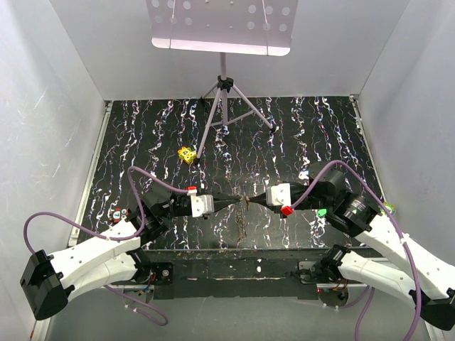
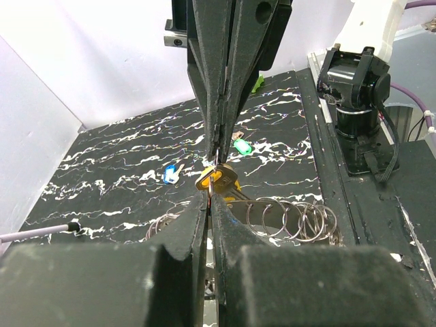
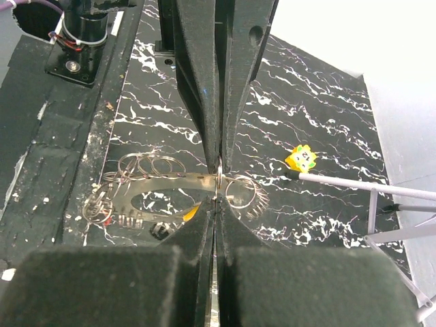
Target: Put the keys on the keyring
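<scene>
Top external view: I note the left gripper [image 1: 242,202] and right gripper [image 1: 249,202] meeting tip to tip above the worktop [image 1: 142,142]. Each has its fingers pressed together, clamped on a small loop of the keyring [image 3: 177,181]. The orange key [image 2: 218,180] sits at that loop; whether it is threaded I cannot tell. The blue key [image 2: 170,174] and green key [image 2: 242,146] lie well apart from the keyring.

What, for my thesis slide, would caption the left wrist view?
Left claw and right claw, both shut, meet tip to tip at the orange key by the keyring.
</scene>
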Controlling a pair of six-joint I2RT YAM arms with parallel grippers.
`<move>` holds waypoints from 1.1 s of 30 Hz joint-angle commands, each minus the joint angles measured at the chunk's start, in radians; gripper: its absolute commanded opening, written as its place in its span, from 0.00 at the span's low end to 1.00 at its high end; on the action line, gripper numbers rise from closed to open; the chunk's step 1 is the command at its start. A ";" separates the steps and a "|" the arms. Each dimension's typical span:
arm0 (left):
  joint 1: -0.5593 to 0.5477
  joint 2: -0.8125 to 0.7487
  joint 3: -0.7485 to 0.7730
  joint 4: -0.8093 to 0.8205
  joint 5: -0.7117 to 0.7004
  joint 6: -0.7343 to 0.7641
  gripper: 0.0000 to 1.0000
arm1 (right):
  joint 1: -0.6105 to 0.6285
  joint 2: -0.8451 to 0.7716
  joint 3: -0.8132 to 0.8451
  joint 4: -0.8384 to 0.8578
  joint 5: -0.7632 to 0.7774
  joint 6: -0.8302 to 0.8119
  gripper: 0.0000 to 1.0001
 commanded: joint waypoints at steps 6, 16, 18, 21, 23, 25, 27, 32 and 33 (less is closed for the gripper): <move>-0.002 -0.029 -0.005 0.031 0.018 0.020 0.00 | -0.002 -0.001 0.005 0.040 -0.014 0.042 0.01; -0.002 -0.058 -0.025 0.000 0.028 0.136 0.00 | -0.004 -0.006 0.004 0.024 -0.024 0.048 0.01; -0.002 -0.062 -0.028 -0.010 0.024 0.163 0.00 | -0.005 -0.006 0.008 0.012 -0.043 0.036 0.01; -0.002 -0.065 -0.033 -0.006 0.028 0.180 0.00 | -0.005 -0.006 0.008 -0.012 -0.063 0.010 0.01; -0.004 -0.070 -0.042 0.006 0.029 0.187 0.00 | -0.005 -0.004 0.007 -0.023 -0.067 -0.012 0.01; -0.002 -0.073 -0.051 0.020 0.024 0.195 0.00 | -0.005 0.000 0.007 -0.026 -0.066 -0.032 0.01; -0.004 -0.075 -0.053 0.025 0.015 0.201 0.00 | -0.005 0.007 0.007 -0.029 -0.067 -0.055 0.01; -0.002 -0.082 -0.064 0.040 0.015 0.216 0.00 | -0.002 0.020 0.008 -0.016 -0.055 -0.072 0.01; -0.004 -0.082 -0.064 0.040 0.015 0.216 0.00 | 0.001 0.022 0.007 -0.012 -0.054 -0.072 0.01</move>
